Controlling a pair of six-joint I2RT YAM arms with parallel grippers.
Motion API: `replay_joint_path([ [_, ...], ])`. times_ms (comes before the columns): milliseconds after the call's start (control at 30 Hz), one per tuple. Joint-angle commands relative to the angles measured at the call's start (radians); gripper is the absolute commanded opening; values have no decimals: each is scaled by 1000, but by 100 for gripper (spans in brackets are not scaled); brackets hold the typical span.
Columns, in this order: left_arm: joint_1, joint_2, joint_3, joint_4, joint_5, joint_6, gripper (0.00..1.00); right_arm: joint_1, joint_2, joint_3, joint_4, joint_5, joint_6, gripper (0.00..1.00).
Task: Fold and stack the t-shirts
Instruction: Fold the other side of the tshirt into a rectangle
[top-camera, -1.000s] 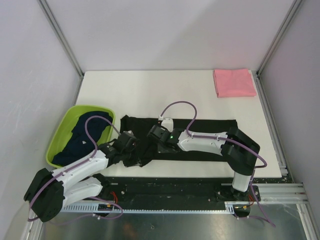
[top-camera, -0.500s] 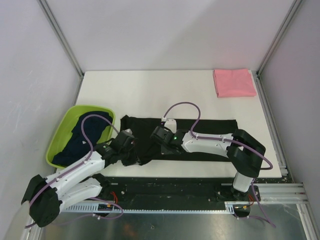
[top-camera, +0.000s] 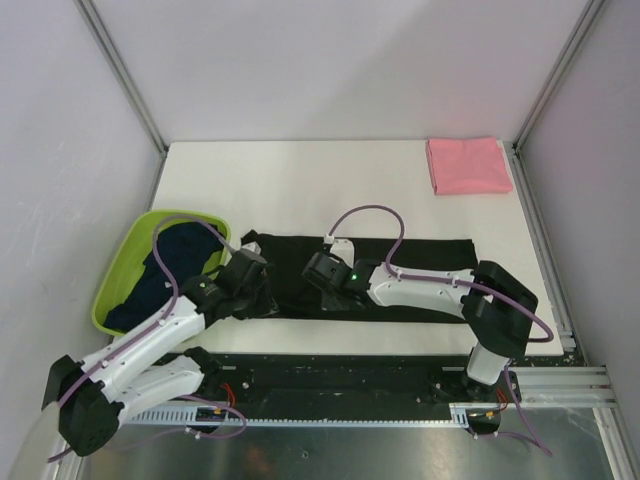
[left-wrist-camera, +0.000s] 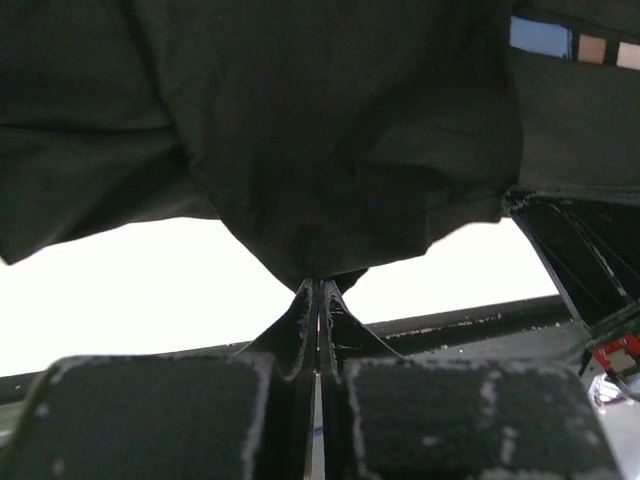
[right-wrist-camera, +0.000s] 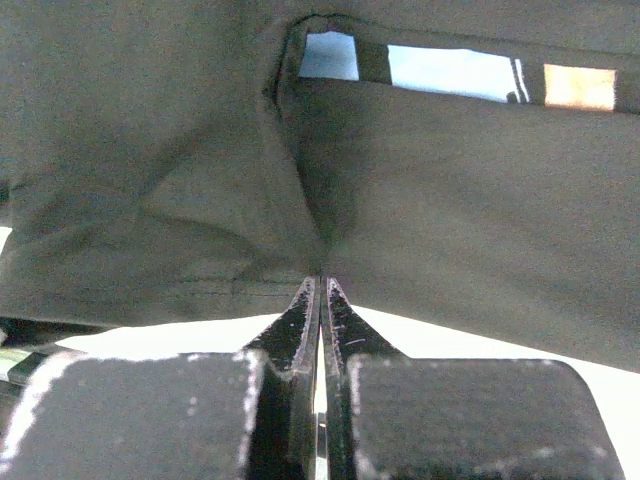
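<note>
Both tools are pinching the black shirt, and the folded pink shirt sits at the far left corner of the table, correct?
No: the pink shirt sits folded at the far right corner, as the top view shows. The left tool and right tool are indeed both shut on the black shirt.

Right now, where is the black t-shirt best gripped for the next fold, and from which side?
Pinch its near long edge, coming from the arms' side: the black t-shirt lies spread as a wide strip, so that edge is free. The left gripper and right gripper are shut on it there.
</note>
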Motion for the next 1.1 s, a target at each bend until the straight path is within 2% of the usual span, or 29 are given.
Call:
replay_joint_path([
  [0,30,-1,49,-33,-89,28,0,18,-37,-2,1,-11,42,0],
  [267,99,90,108,-29,-172,66,0,4,-61,-1,34,-50,70,0],
  [533,146,223,186,11,-198,145,0,-106,-46,1,148,-123,47,0],
  [767,213,328,214,60,-191,201,0,-195,42,97,207,-189,14,0],
  [1067,293,383,231,110,-187,238,2,-264,194,245,238,-244,-26,0],
])
